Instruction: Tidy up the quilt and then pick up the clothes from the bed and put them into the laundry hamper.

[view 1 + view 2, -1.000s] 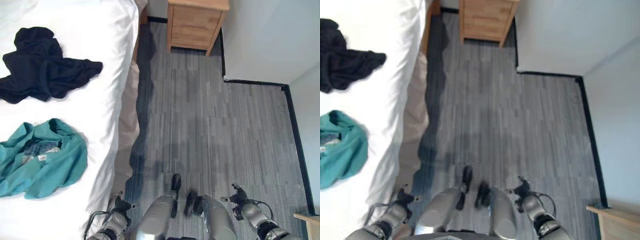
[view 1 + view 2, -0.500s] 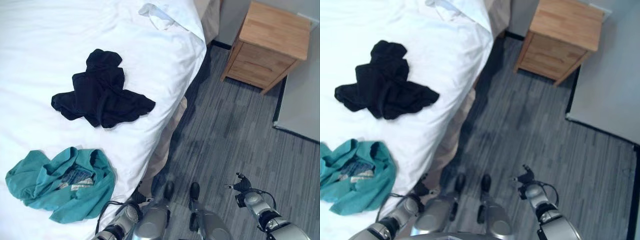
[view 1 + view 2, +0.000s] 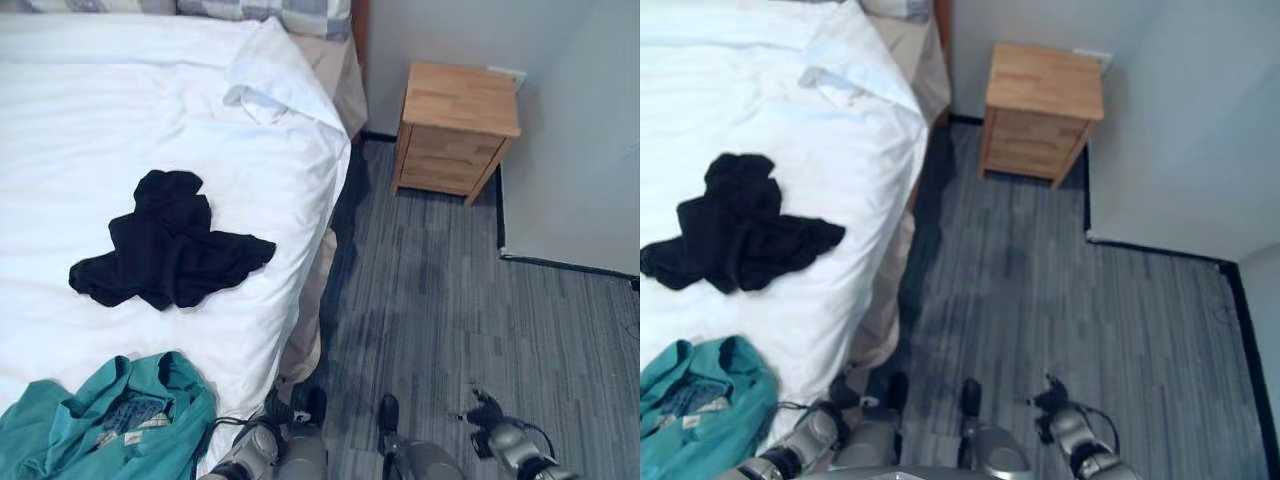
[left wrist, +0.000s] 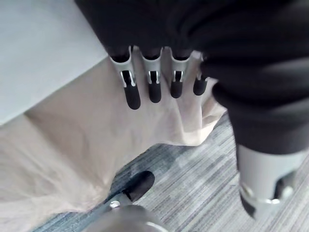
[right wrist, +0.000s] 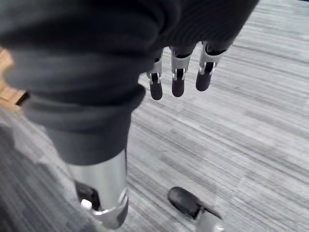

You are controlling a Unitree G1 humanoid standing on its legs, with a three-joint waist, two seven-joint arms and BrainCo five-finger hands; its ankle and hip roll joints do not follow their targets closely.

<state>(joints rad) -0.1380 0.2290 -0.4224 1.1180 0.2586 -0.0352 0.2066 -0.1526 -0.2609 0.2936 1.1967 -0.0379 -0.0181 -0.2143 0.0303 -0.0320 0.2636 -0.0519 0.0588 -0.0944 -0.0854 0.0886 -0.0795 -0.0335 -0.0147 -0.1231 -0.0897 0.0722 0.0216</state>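
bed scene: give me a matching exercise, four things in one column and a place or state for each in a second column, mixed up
Things:
1. crumpled black garment
2. teal garment
3. light wooden nightstand
4. white quilt's far corner

Places or states:
A. on the grey floor against the wall, past the bed's head
B. folded back and rumpled, near the pillows
C. mid-bed, on the white quilt
D. on the bed's near end, close to the robot's left hand

Pairs: 1-C, 2-D, 3-A, 4-B

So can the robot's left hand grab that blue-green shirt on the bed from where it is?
Probably yes. The teal shirt lies at the near edge of the bed, and the left hand hangs open right beside that edge with nothing between them. It would need to lift up over the quilt first.
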